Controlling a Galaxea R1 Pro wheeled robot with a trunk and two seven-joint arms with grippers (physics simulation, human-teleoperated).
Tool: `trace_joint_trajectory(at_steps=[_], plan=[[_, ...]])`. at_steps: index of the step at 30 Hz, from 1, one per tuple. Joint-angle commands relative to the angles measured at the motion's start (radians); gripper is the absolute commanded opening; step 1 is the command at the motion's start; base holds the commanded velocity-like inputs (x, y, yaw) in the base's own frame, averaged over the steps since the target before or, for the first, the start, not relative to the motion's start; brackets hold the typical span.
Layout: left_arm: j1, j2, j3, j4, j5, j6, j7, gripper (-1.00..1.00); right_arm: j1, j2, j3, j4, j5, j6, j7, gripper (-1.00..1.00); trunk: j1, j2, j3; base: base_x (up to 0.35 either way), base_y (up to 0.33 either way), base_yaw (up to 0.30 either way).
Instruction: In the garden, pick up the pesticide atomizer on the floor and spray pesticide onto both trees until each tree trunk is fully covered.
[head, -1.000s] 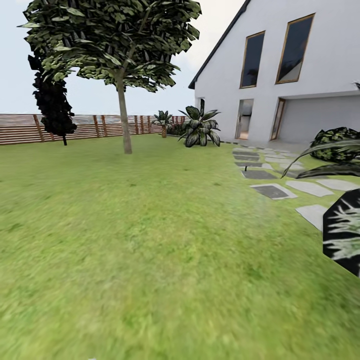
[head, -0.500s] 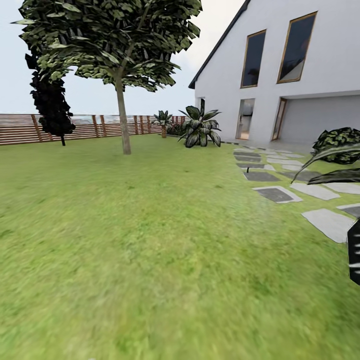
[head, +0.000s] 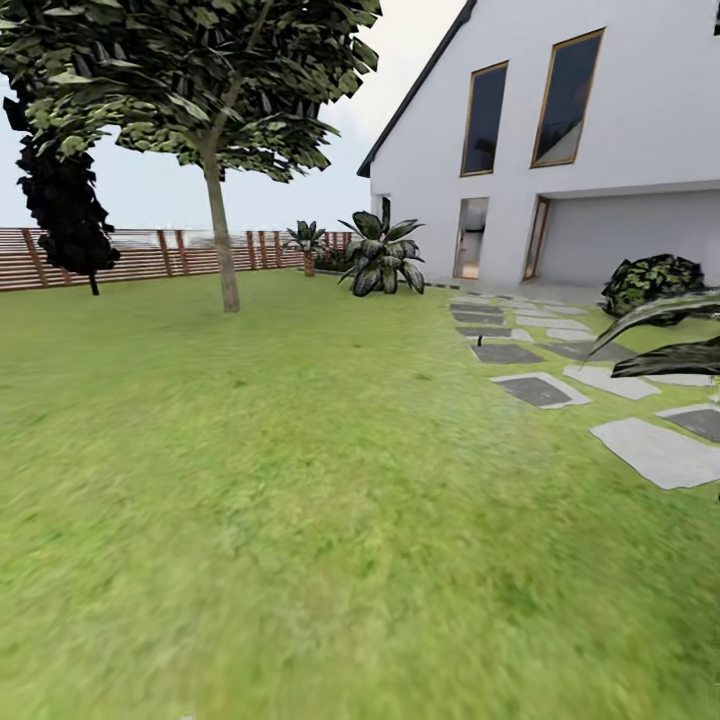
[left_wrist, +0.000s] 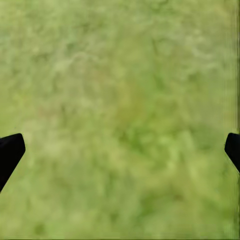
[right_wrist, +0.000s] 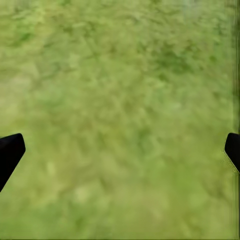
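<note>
The pesticide atomizer is out of view. In the head view one tree (head: 190, 80) stands at the far left of the garden lawn (head: 300, 480), its pale grey-brown trunk (head: 222, 245) bare and straight. My left gripper (left_wrist: 120, 150) is open over blurry green-yellow grass (left_wrist: 120, 90), with its black fingertips (left_wrist: 9, 152) wide apart and nothing between them. My right gripper (right_wrist: 120, 150) is open the same way above grass (right_wrist: 120, 90), black fingertips (right_wrist: 9, 150) at the picture's sides.
A black-leaved tree (head: 60, 195) stands by the brown slat fence (head: 140, 255). The white house (head: 600, 150) rises at the right. Grey stepping stones (head: 655, 450) run along the right, with leafy plants (head: 380, 255) and a bush (head: 650, 282) near them.
The whole head view has shifted: the tree, fence and house sit further left, and the dark leafy plant at the right edge has left the picture. That is camera motion.
</note>
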Motion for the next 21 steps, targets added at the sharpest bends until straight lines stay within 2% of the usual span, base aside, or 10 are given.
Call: trace_joint_trajectory(at_steps=[1,12,21], plan=[[0.000,0.000,0.000,0.000,0.000,0.000,0.000,1.00,0.000,0.000,0.000,0.000,0.000,0.000,0.000,1.00,0.000,0.000,0.000,0.338,0.000,-0.262],[0.000,0.000,0.000,0.000,0.000,-0.001,0.000,1.00,0.000,0.000,0.000,0.000,0.000,0.000,0.000,1.00,0.000,0.000,0.000,0.338,0.000,-0.254],[0.000,0.000,0.000,0.000,0.000,-0.001,0.000,1.00,0.000,0.000,0.000,0.000,0.000,0.000,0.000,1.00,0.000,0.000,0.000,0.338,0.000,-0.051]])
